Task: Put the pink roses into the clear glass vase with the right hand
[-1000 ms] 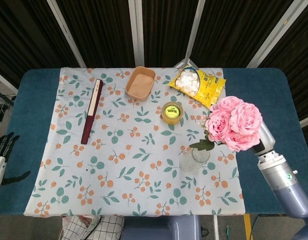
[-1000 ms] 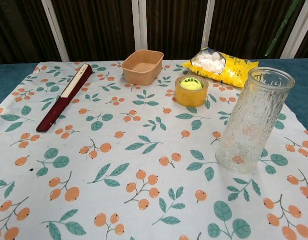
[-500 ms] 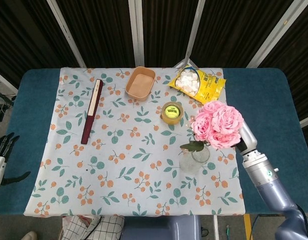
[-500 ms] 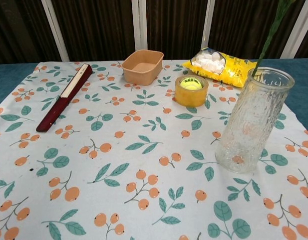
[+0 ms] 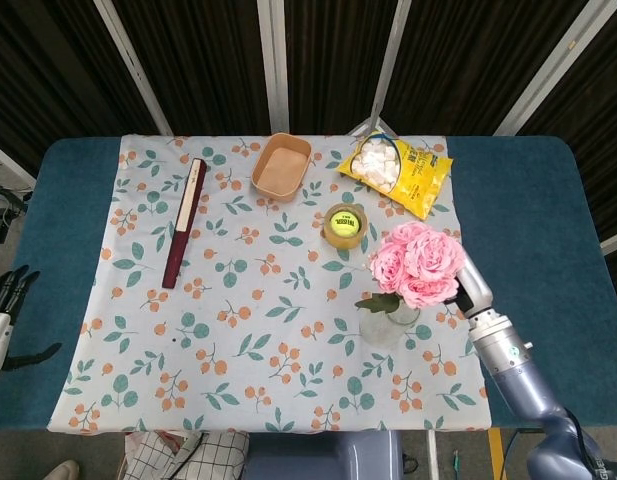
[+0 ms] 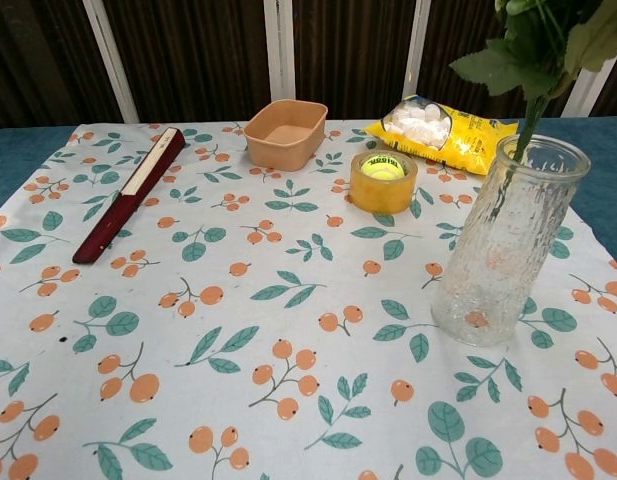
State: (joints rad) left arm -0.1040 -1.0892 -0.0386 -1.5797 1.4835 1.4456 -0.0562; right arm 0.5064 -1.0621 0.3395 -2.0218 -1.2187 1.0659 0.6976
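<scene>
Presently, at the desk: a bunch of flowers hangs over a vase on a leaf-and-berry printed cloth (image 5: 278, 310).
Pink roses: the pink roses (image 5: 416, 264) sit above the mouth of the clear glass vase (image 6: 508, 240), blooms up; in the chest view their green stem (image 6: 528, 125) passes down through the rim into the glass, with leaves spreading just above it.
Clear glass vase: it stands upright near the right edge of the cloth, on the robot's side of the tape roll.
Right hand: the right arm (image 5: 508, 360) reaches in from the lower right and ends behind the blooms; the right hand itself is partly hidden by the flowers, so its fingers cannot be fully made out, though the bunch is carried at the arm's tip.
Left hand: the left hand (image 5: 6, 300) shows at the far left edge of the head view, off the cloth beside the blue desk (image 5: 58, 200), dark fingers apart and holding nothing.
Tape roll: a yellow tape roll (image 5: 345, 224) lies flat just behind the vase.
Marshmallow bag: a yellow bag of white marshmallows (image 5: 396, 170) lies at the far right corner of the cloth.
Tray: a tan tray (image 5: 281, 166) sits at the far middle.
Fan: a folded dark red fan (image 5: 184, 222) lies lengthwise on the left side, well apart from the rest.
</scene>
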